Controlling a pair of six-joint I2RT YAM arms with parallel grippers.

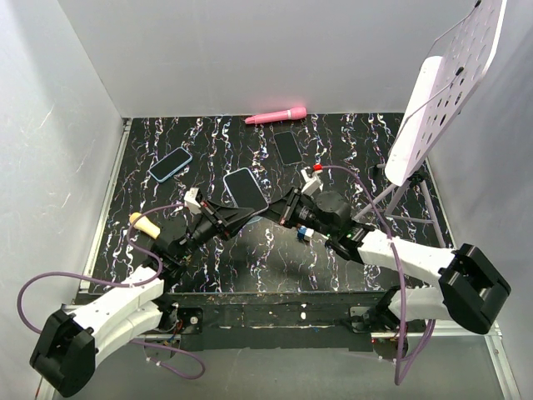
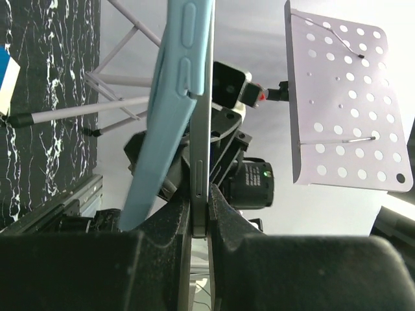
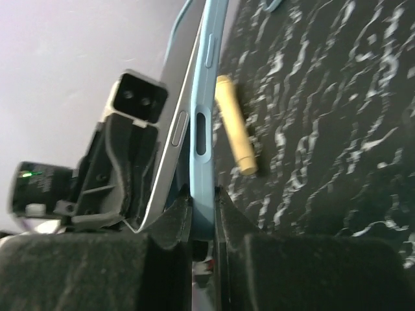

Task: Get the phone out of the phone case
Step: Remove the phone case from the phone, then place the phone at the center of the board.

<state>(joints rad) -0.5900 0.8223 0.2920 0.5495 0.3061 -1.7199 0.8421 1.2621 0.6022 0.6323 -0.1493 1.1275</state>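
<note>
As you look down on the black, white-veined bench [image 1: 333,250], the first thing at its left edge is a spare phone in a blue case [image 1: 171,164], lying flat towards the far left corner. Nearer you along that same edge lies a tan peg [image 1: 143,222]. The left claw [image 1: 218,218] reaches in from the near left corner. Its fingers are closed tight on the silver side edge of the phone [image 1: 246,187], which is held roughly flat in the air over the middle of the bench. The light blue phone case [image 2: 170,116] stands away from the phone at the end near the claws and hugs it farther along, so the phone is only partly out. The right claw [image 1: 281,208] comes from the near right corner and is pinched nearly closed on the rim of the phone case. Beyond it a bare dark phone [image 1: 287,147] lies flat, and a pink stick [image 1: 276,115] rests against the far edge. A white perforated stand [image 1: 441,92] rises over the far right corner.
</note>
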